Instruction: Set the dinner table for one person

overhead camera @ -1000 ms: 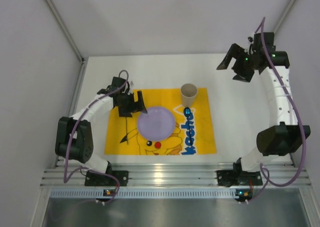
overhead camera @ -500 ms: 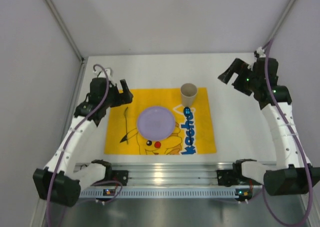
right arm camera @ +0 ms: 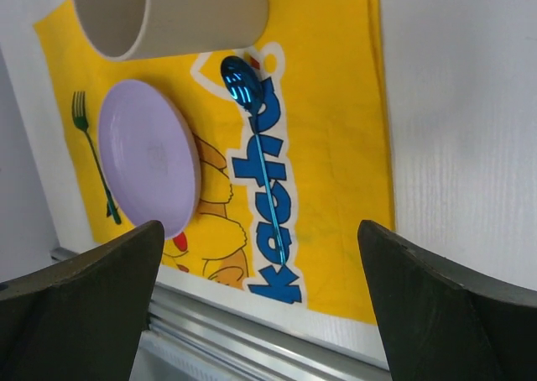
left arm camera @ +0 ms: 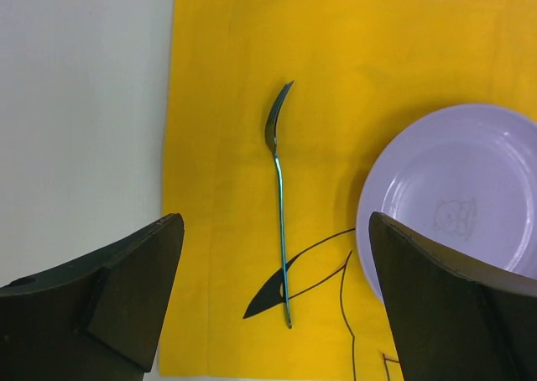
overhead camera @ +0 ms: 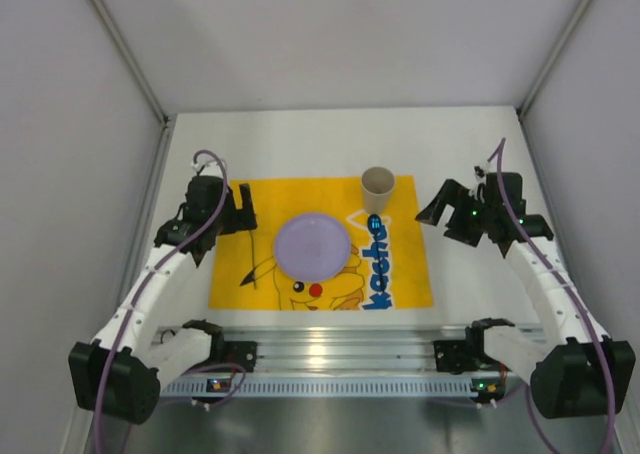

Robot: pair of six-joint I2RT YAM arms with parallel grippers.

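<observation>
Starting at the left, the left gripper is seen above the left part of a yellow cloth mat, its two dark wedge-shaped fingers spread wide with nothing between them. Below it a slim, metallic green fork is laid flat on the mat, tines toward the far side, near a round, smooth lilac plate with a faint figure printed at its centre. A plain beige cylindrical cup is stood upright at the mat's far edge. A glossy blue spoon is laid right of the plate, across blue printed lettering. The right gripper is held over the bare dinner table beside the mat's right edge, fingers wide apart and empty. The flat, matte white table is spread under the mat, well beyond it on every side but the near one.
</observation>
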